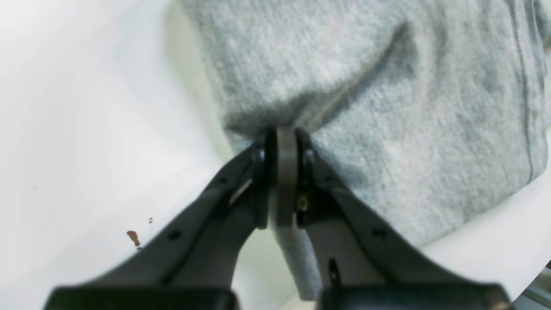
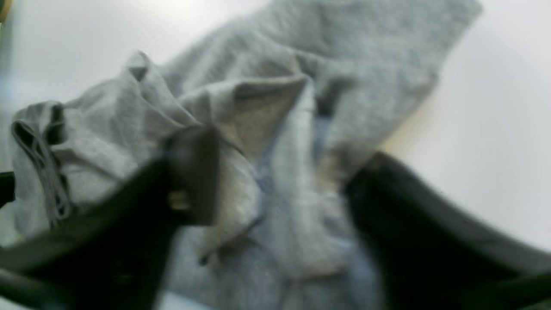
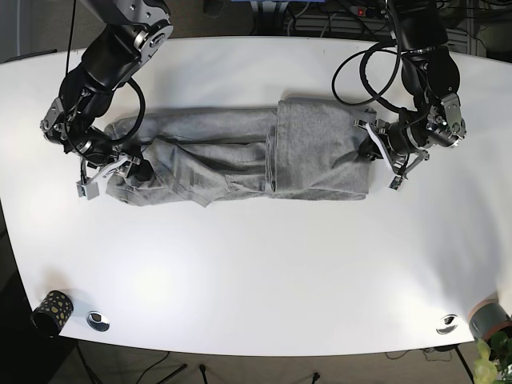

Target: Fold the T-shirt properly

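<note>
T-shirt (image 3: 240,164): grey, lying lengthwise across the middle of the white table (image 3: 256,272), upper half of the base view; one end already folded over into a neat rectangle at centre right, the other end rumpled at centre left.
Table front edge: a patterned cup (image 3: 51,309) at lower left and two small metal discs (image 3: 98,321) near the lower corners, well apart from the cloth.
Left gripper (image 1: 282,142): jaws pressed together on a pinch of the shirt's edge, right side of the base view; fabric puckers into the closed tips. Judged purpose: holding the folded end for a lift or to anchor it.
Right gripper (image 2: 275,172): jaws spread wide, straddling the bunched fabric, left side of the base view; wrist view is blurred, nothing visibly clamped. Judged purpose: placed to take hold of the loose end.
Fold state: partly done; crumpled left portion not yet flattened or brought over.
Risk: uneven pull could disturb the tidy fold.
</note>
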